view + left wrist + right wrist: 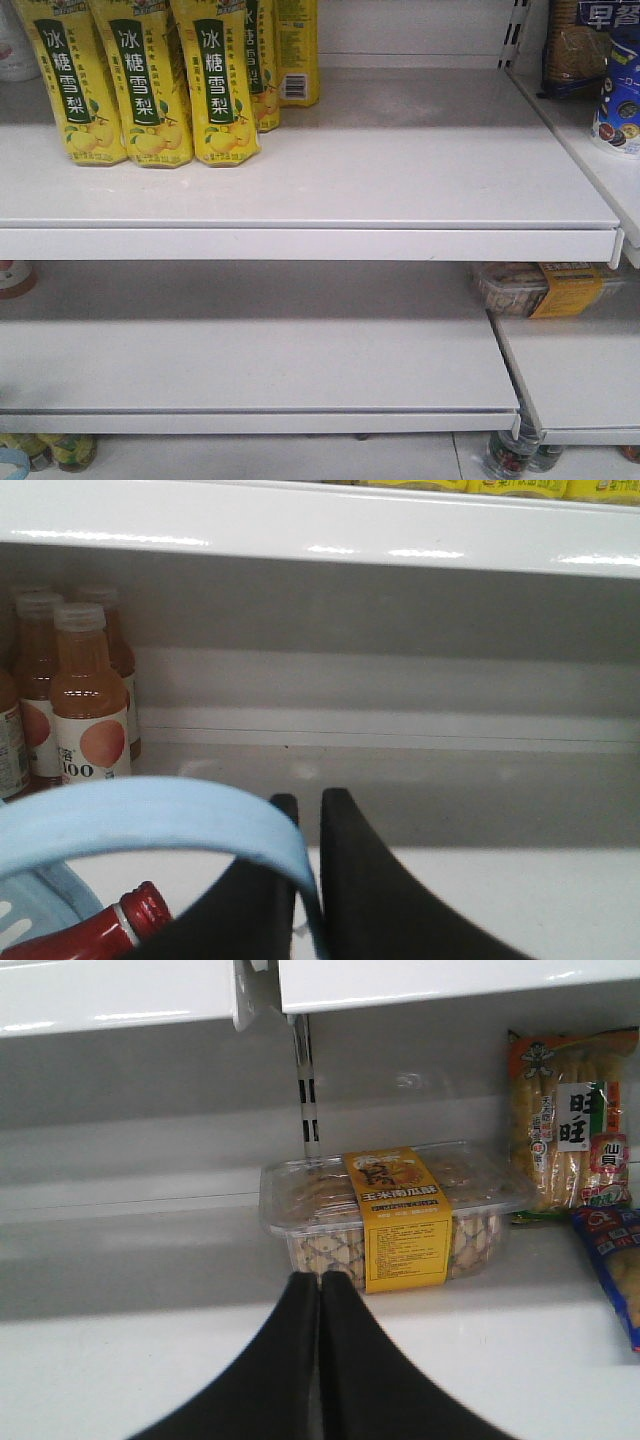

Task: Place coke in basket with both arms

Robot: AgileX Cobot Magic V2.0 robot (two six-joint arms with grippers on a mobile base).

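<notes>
White store shelf point(330, 180), mid tiers bare | left gripper point(308, 805) jaws clamped on basket handle point(150, 820); coke point(110, 930) below | right gripper point(319, 1282) jaws together, empty, facing snack box point(395, 1215)

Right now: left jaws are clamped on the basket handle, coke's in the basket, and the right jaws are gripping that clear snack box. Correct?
Not quite. The right gripper is shut on nothing; the clear snack box sits on the shelf beyond its tips, as the right wrist view shows. The rest holds: the left gripper pinches the basket handle, and the coke lies below it.
</notes>
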